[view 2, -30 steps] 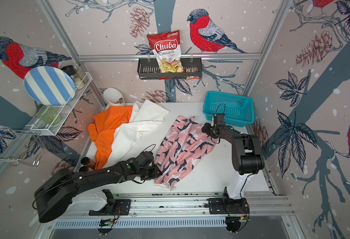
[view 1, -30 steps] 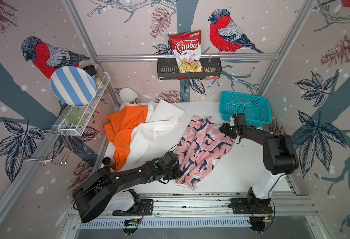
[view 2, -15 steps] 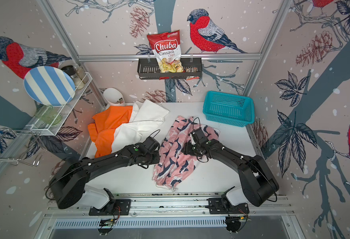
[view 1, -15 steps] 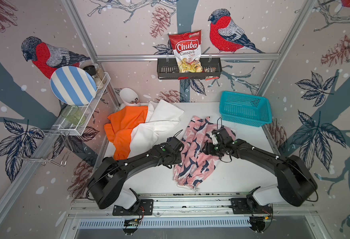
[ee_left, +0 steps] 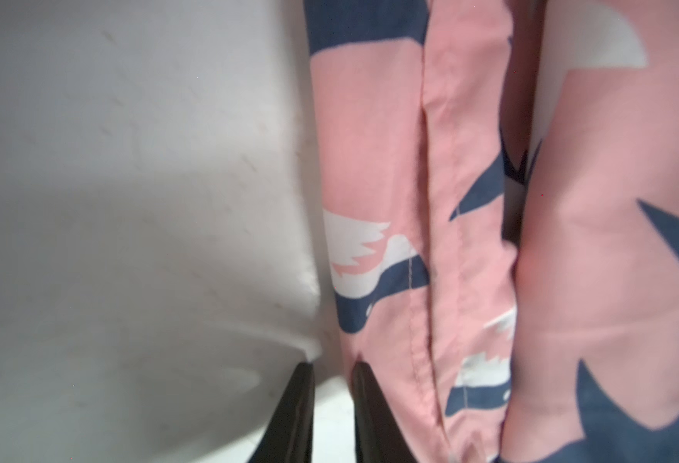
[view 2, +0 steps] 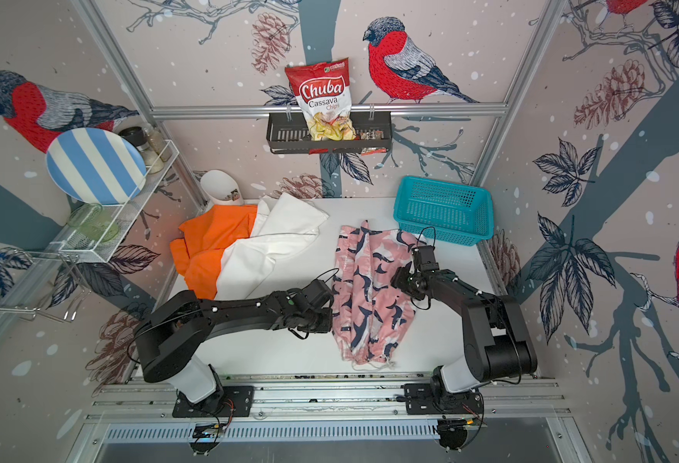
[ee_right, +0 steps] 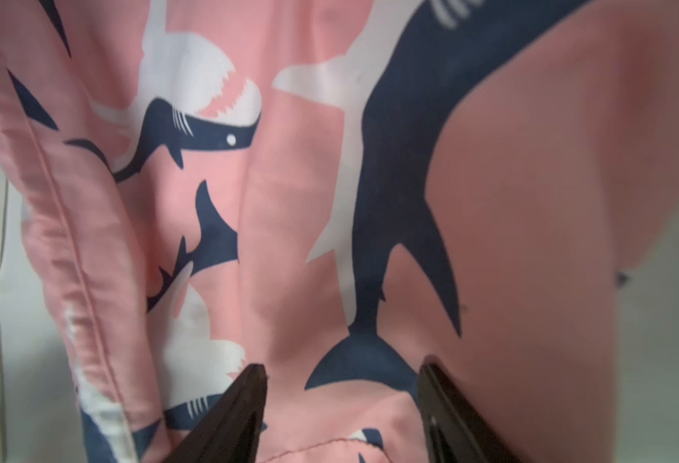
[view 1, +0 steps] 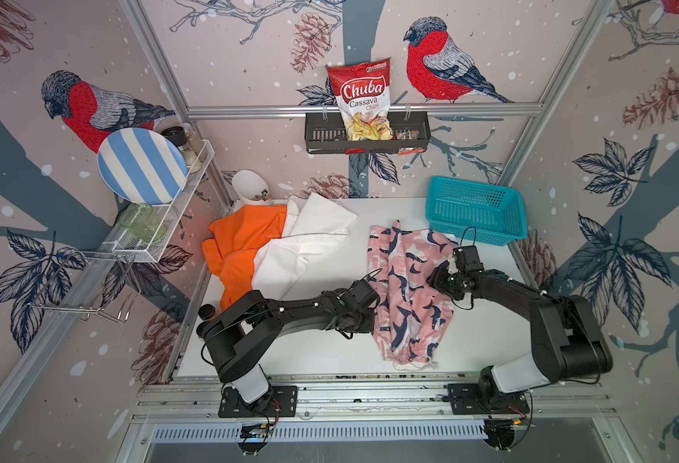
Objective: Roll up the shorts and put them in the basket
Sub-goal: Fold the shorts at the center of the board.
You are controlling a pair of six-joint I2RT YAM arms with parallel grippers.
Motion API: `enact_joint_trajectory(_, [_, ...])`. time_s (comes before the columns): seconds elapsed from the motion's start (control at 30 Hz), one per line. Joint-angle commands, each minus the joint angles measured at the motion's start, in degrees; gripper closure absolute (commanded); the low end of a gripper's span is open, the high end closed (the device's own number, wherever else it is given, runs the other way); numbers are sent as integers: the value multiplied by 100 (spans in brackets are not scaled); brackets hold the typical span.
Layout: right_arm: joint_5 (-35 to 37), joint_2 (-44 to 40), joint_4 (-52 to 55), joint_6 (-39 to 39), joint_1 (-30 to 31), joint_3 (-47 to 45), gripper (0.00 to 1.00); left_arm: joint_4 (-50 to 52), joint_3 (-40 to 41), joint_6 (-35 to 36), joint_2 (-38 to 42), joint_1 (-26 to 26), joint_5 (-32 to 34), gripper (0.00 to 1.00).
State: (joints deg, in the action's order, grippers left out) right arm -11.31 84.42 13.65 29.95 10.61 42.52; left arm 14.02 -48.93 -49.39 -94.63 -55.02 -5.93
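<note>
Now the left gripper (ee_left: 331, 366) and right gripper (ee_right: 341, 364) flank the pink shorts (view 1: 406, 288)!
They lie lengthwise at the centre of the table (view 1: 321, 352), drawstring end toward 6 o'clock. At their 9 o'clock edge the left jaws stand a narrow slit apart, with bare surface between. At 2 o'clock the right jaws are spread wide over cloth. The white shorts (view 1: 309, 244) and orange shorts (view 1: 241, 240) are heaped at 10 o'clock.

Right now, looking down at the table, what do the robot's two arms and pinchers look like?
The left arm and right arm are matte black, chunky jointed links on pale grey base segments. Thin black cables loop near the wrists. The left gripper and right gripper each end in two dark, tapered fingers.
</note>
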Motion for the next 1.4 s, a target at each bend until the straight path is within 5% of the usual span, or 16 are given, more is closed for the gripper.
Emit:
enact_joint_trajectory(0.0, [261, -488, 800, -296, 126, 225, 34, 232, 46, -381, 177, -61, 306, 76])
enact_joint_trajectory(0.27, [-379, -1236, 891, 531, 1679, -261, 28, 610, -106, -186, 199, 42, 668, 75])
enact_joint_trajectory(0.57, [-595, -1084, 198, 1347, 2665, -526, 27, 470, -224, 56, 15, 276, 487, 76])
enact_joint_trajectory(0.83, [-1302, -661, -1202, 2005, 3296, -344, 28, 514, 64, 77, 474, 562, 566, 76])
enact_joint_trajectory(1.1, [-1919, 368, -3020, 2455, 3325, -1123, 29, 505, 272, 28, 704, 598, 558, 76])
enact_joint_trajectory(1.2, [-1750, 174, -2827, 2393, 3299, -1022, 29, 509, 353, 7, 820, 609, 587, 76])
enact_joint_trajectory(1.37, [-989, -931, -1052, 1935, 3307, -466, 27, 545, 384, -2, 1011, 620, 611, 76])
